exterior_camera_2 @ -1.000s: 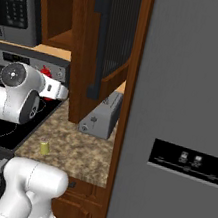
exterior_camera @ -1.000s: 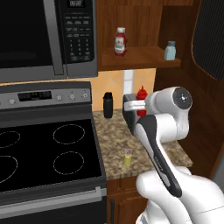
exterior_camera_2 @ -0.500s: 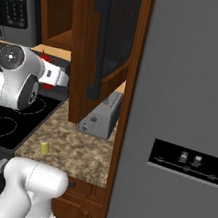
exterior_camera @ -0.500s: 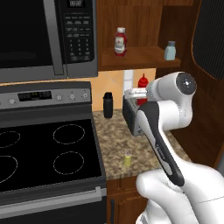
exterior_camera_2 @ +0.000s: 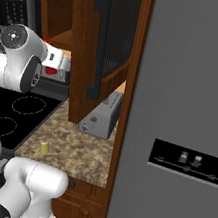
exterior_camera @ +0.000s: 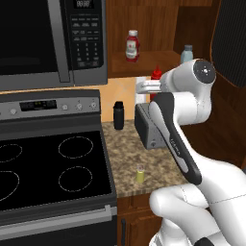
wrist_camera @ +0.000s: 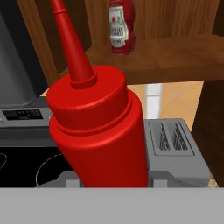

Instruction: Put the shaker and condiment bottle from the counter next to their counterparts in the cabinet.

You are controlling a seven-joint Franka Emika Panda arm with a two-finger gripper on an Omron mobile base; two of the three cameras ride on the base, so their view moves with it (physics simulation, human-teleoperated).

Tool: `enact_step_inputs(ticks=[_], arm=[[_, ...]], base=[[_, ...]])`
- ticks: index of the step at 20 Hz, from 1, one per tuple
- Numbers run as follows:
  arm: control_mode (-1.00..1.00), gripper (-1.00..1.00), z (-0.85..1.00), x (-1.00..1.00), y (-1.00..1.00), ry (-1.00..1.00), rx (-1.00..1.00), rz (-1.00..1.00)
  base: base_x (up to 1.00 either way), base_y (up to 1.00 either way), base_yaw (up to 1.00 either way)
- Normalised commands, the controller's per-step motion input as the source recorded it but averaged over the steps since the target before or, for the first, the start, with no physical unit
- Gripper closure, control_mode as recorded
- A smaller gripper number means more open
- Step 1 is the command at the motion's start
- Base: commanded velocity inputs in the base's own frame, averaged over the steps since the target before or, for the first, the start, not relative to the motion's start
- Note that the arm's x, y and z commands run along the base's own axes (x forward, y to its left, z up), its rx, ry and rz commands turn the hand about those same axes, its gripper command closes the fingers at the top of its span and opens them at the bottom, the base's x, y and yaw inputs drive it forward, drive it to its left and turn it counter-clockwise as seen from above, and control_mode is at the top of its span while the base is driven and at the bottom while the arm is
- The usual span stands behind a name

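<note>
Gripper point(exterior_camera: 154, 85) lifted condiment bottle point(wrist_camera: 98, 127) higher.

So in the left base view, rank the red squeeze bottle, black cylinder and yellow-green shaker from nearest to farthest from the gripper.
1. Red squeeze bottle: held in the gripper.
2. Black cylinder: lower left, at the counter's back.
3. Yellow-green shaker: far below, near the counter's front edge.

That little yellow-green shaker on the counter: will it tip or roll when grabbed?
The shaker is a small upright cylinder, narrow at the base, so a sideways nudge would likely tip it. Once down, its round body would probably roll on the counter. Probably light for its size.
</note>
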Motion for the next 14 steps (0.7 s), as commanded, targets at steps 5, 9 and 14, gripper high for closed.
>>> enact_step_inputs(ticks=[5, 9, 14], arm=[[-1.0, 1.0, 0.33, 0.32, 0.0, 0.0, 0.0, 0.0], [-1.0, 1.0, 0.21, 0.23, 0.0, 0.0, 0.01, 0.0], [-1.0, 1.0, 0.16, 0.17, 0.0, 0.0, 0.03, 0.0]], base=[[0.0, 0.0, 0.0], [0.0, 0.0, 0.0], [0.0, 0.0, 0.0]])
